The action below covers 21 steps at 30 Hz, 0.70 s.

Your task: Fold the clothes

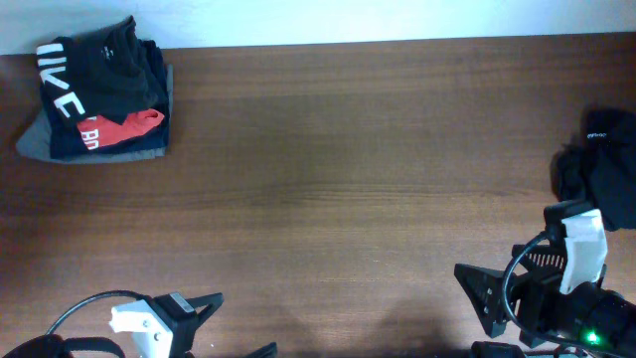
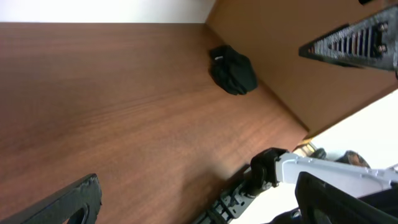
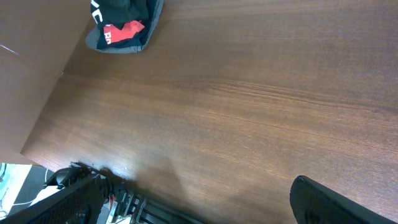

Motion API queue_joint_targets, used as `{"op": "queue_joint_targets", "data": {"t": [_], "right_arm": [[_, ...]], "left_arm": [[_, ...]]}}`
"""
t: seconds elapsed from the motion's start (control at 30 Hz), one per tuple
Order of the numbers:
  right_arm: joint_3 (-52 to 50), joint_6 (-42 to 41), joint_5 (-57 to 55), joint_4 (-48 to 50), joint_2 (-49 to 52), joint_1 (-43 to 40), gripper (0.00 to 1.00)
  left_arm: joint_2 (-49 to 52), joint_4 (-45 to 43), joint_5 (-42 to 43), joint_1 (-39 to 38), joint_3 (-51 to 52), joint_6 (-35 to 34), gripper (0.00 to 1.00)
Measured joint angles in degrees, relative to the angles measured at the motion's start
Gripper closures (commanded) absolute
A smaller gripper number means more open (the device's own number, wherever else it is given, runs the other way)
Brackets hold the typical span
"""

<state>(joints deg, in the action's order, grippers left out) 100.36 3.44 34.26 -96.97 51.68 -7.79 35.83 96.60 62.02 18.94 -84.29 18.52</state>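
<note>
- At the right edge of the table (image 1: 328, 179), about midway along its depth, lies a crumpled dark garment (image 1: 606, 164). It is bunched into a lump and partly cut off by the overhead frame.
- No long axis can be made out on it. Hem, collar and sleeves cannot be told apart.
- Right gripper (image 1: 473, 313): fingers spread wide, holding nothing, parked at the near edge. The garment lies just beyond it, farther from the robot and a little to its outer side.
- Left gripper (image 1: 238, 324): fingers likewise spread and empty, at the near edge on the opposite side, well apart from the garment.
- Judgement: the right arm is plainly the nearer and the natural one to reach first. The lump needs drawing toward the bare middle before any fold.
- A stacked pile (image 1: 99, 99) of dark clothes sits in the far left corner, with a red shirt (image 1: 124, 129) showing between layers. It is well apart from both grippers.
</note>
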Motion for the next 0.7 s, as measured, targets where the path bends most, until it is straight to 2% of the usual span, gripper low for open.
{"op": "queue_joint_targets", "data": {"t": [0.43,0.7], "right_arm": [[0.0,0.0,0.0,0.0,0.0,0.0,0.01],[0.0,0.0,0.0,0.0,0.0,0.0,0.01]], "left_arm": [[-0.8,0.0,1.0,-0.2,0.0,2.1,0.01],[-0.8,-0.2,-2.7,-0.2,0.0,2.2,0.01]]}}
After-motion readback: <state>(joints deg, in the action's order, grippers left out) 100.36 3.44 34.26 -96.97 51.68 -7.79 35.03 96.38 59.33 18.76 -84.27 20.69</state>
